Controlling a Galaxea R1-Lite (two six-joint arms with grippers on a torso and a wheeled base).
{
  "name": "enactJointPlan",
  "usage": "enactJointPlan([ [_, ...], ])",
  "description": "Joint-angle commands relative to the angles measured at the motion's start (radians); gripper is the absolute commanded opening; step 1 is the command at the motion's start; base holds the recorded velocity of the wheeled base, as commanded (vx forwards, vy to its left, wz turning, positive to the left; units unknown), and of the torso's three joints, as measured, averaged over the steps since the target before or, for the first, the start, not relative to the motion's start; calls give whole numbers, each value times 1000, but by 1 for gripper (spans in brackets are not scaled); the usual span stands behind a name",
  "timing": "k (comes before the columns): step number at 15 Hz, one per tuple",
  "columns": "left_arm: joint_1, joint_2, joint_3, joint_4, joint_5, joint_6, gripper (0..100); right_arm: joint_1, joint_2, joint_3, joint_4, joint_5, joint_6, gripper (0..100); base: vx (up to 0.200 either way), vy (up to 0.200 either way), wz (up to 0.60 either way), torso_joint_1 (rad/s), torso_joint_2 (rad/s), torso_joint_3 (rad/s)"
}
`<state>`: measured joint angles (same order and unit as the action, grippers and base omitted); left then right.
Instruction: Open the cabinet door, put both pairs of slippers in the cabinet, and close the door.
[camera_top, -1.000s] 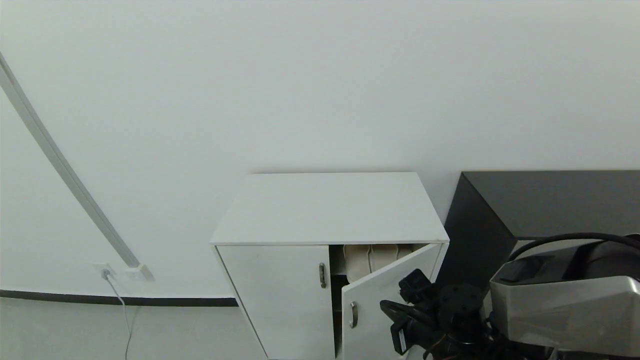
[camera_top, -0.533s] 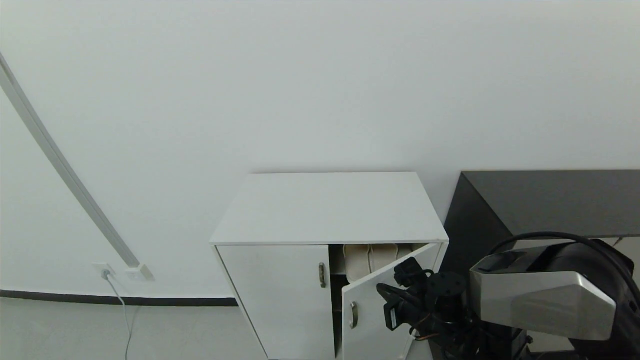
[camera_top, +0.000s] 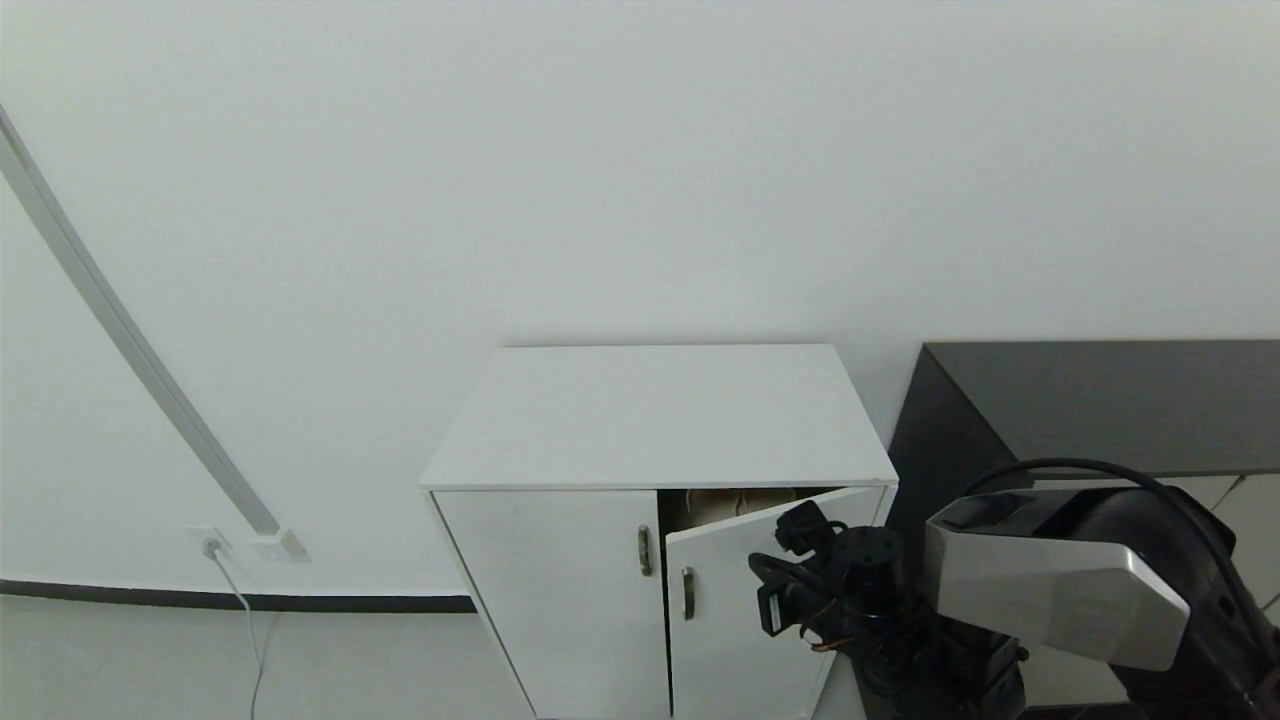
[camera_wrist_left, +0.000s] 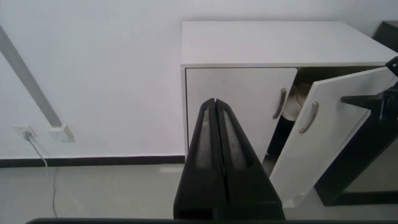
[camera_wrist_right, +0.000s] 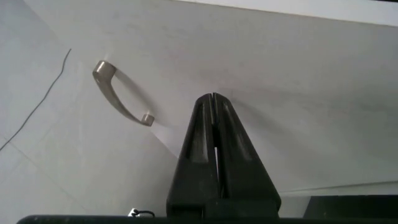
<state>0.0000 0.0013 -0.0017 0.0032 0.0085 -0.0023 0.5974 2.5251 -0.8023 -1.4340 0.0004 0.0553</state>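
The white cabinet (camera_top: 655, 415) stands against the wall. Its left door (camera_top: 550, 590) is shut and its right door (camera_top: 735, 620) stands slightly ajar. Pale slippers (camera_top: 735, 497) show through the narrow gap at the top of the opening, on the upper shelf. My right gripper (camera_top: 768, 590) is shut, with its tip (camera_wrist_right: 213, 98) resting against the outer face of the right door, beside the metal handle (camera_wrist_right: 121, 93). My left gripper (camera_wrist_left: 214, 102) is shut and empty, held well back from the cabinet (camera_wrist_left: 273, 43) and facing its front. From there the slippers (camera_wrist_left: 303, 93) show behind the door.
A dark low cabinet (camera_top: 1100, 400) adjoins the white one on the right. A wall socket with a hanging cable (camera_top: 212, 547) and a slanted cable duct (camera_top: 120, 330) are on the wall to the left. Open floor (camera_wrist_left: 112, 186) lies before the cabinet.
My right gripper has moved left against the right door, and the door has swung from half open to nearly shut. Much less of the slippers shows now.
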Motion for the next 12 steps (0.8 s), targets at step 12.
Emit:
enactJointPlan([
  [12,0,0,0,0,1,-1,0,-30,-2,-184,176,0,-8,0,0,0,0,0,0,0],
])
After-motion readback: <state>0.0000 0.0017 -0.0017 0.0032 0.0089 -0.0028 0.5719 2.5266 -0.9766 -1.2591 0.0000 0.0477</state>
